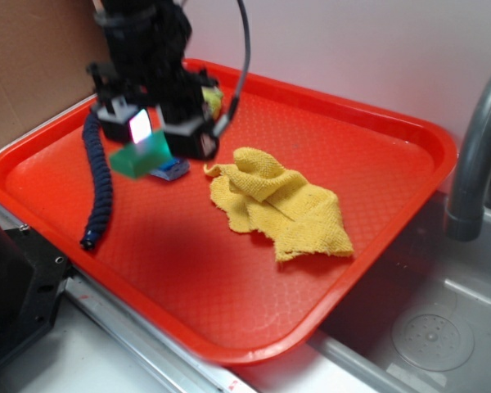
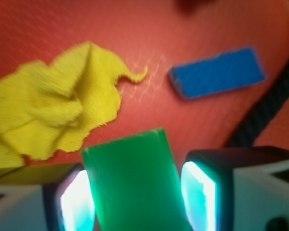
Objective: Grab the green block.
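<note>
The green block (image 1: 139, 157) is a smooth dark-green brick sitting between the two lit pads of my gripper (image 1: 151, 147), over the back left of the red tray (image 1: 376, 164). In the wrist view the green block (image 2: 132, 178) fills the gap between the pads, and my gripper (image 2: 137, 197) is shut on it, both pads against its sides. It looks lifted a little off the tray, with the blue sponge (image 1: 170, 170) just beyond and below it.
A crumpled yellow cloth (image 1: 278, 205) lies mid-tray, right of the gripper. A dark braided rope lies on the tray on the left. A yellow-green plush ball (image 1: 214, 98) peeks out behind the arm. A grey faucet (image 1: 475, 155) and a sink (image 1: 434, 327) are on the right.
</note>
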`<state>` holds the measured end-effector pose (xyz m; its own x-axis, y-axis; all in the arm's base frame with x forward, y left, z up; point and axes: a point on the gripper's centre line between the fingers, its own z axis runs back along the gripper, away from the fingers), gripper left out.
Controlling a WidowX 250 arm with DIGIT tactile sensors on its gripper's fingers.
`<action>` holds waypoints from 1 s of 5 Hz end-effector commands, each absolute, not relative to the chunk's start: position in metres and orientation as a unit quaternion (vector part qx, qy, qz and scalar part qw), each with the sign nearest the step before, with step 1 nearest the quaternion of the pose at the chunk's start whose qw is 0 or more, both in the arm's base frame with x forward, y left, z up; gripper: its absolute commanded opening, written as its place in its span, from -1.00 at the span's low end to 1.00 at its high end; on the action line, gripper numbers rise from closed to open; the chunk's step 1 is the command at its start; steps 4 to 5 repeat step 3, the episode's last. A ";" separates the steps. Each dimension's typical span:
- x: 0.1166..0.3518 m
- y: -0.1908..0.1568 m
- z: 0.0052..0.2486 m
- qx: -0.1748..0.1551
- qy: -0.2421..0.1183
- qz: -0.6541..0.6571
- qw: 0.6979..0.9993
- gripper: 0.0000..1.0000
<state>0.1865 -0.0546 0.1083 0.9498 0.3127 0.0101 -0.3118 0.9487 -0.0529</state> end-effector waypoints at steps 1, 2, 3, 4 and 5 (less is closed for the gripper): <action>0.188 -0.039 0.177 -0.033 -0.073 0.118 0.990 -1.00; 0.179 -0.031 0.189 -0.039 -0.091 0.130 0.987 -1.00; 0.183 -0.023 0.188 -0.037 -0.055 0.146 0.987 -1.00; 0.183 -0.023 0.188 -0.037 -0.055 0.146 0.987 -1.00; 0.183 -0.023 0.188 -0.037 -0.055 0.146 0.987 -1.00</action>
